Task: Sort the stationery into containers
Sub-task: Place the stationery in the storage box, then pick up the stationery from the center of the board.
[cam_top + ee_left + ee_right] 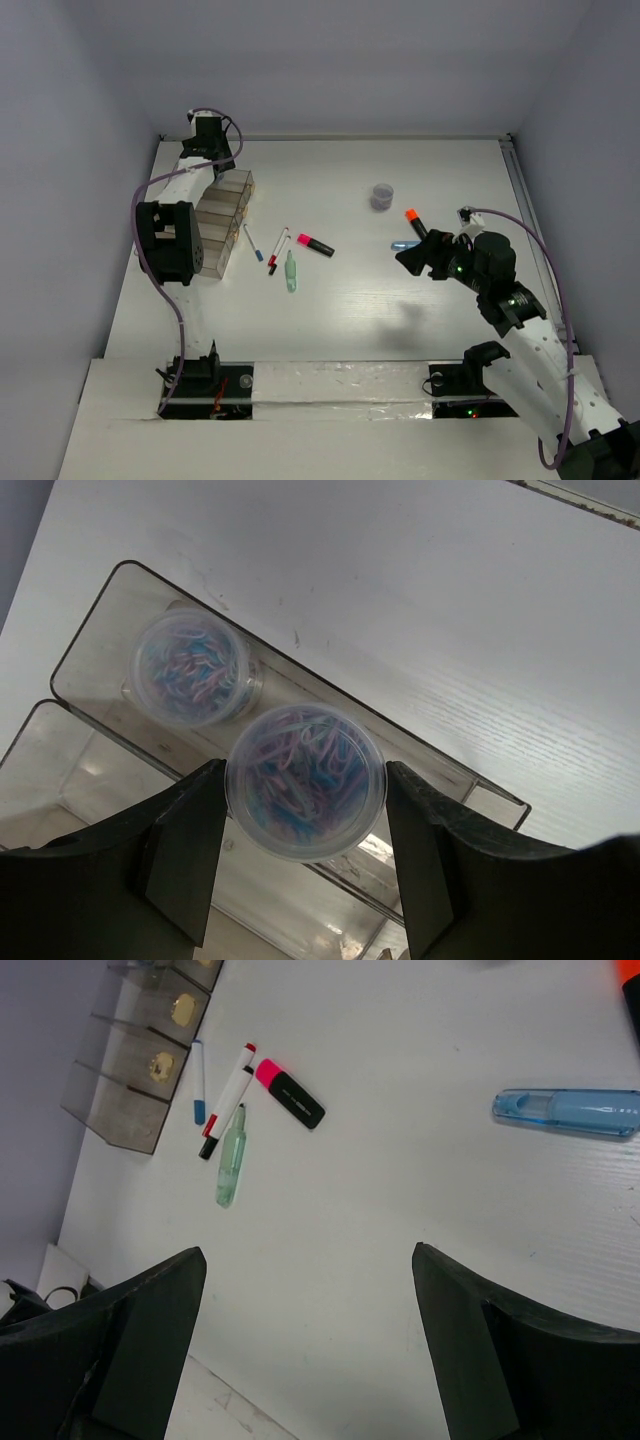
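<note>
Our left gripper [305, 780] is hovering over the containers [95, 655] at the far-left corner of the table [400, 330], fingers clamping 1 round pot [305, 770] of coloured clips beside the other pot [190, 667] already lying in that long bin. We are aiming to lower it below the walls before releasing, so it is not tipping or bouncing out. Our right gripper [305, 1260] is hanging open near the right edge, close to the light blue marker [568, 1112]; 3 thin pens [230, 1095] are waiting left of mid-table.
</note>
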Available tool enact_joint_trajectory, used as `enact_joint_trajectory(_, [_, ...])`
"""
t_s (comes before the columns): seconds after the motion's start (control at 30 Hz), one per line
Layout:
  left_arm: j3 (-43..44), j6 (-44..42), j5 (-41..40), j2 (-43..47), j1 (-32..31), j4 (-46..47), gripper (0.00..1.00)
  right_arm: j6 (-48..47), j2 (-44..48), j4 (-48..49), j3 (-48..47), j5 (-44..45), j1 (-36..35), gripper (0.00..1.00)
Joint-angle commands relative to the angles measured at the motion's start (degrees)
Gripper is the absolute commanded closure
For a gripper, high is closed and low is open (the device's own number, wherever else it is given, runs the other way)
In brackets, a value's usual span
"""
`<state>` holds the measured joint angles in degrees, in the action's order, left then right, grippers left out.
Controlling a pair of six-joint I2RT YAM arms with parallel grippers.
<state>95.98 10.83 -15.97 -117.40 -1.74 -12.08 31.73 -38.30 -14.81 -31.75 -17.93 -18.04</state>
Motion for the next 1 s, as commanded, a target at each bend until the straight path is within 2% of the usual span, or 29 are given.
enact_joint_trajectory(0.0, [0.08,-0.99,-2.14,1.3,0.51,2.67,0.66,-0.87,0.42,2.94,0.28,-0.7,-0.33,0.1])
enact_joint_trajectory(0.17, [0.61,-0.72,-2.49,0.34,1.03,2.32,0.59,-1.32,0.34,2.5,-0.24,-0.52,-0.33,0.1])
enact_joint_trajectory(0.2, [0.69,-0.72,-2.32,0.42,1.03,2.32,0.49,-1.32,0.16,2.59,-0.24,-0.52,-0.33,0.1])
enact_joint_trajectory(0.3, [0.52,-0.64,-2.14,0.86,1.03,2.32,0.35,-1.14,-0.1,2.77,-0.16,-0.7,-0.33,0.1])
enact_joint_trajectory(0.5, [-0.62,0.15,-1.26,2.35,1.03,2.84,0.28,-1.31,0.33,2.42,-0.51,-0.26,-0.33,0.09])
enact_joint_trajectory(0.6, [-1.23,1.91,1.1,4.63,1.03,3.11,0.28,-1.49,0.51,1.89,-0.95,0.44,-0.33,0.09])
enact_joint_trajectory(0.73, [-0.28,2.18,2.61,8.85,-4.84,3.9,0.28,-2.02,1.13,0.49,-4.01,2.37,-0.33,0.09])
enact_joint_trajectory(0.83, [2.18,1.56,3.22,9.21,-13.61,3.11,0.28,-3.42,2.61,-2.41,-8.13,6.05,-0.33,0.07])
enact_joint_trajectory(0.87, [2.62,1.56,3.48,9.04,-13.64,3.02,0.28,-3.69,2.62,-2.94,-9.11,6.94,-0.33,0.07])
enact_joint_trajectory(0.9, [3.06,1.56,3.83,8.95,-17.56,3.02,0.28,-3.86,3.75,-3.47,-9.99,7.9,-0.33,0.07])
enact_joint_trajectory(0.97, [4.21,1.91,4.36,8.42,-21.45,3.46,0.28,-4.21,4.99,-4.43,-12.01,9.75,-0.33,0.06])
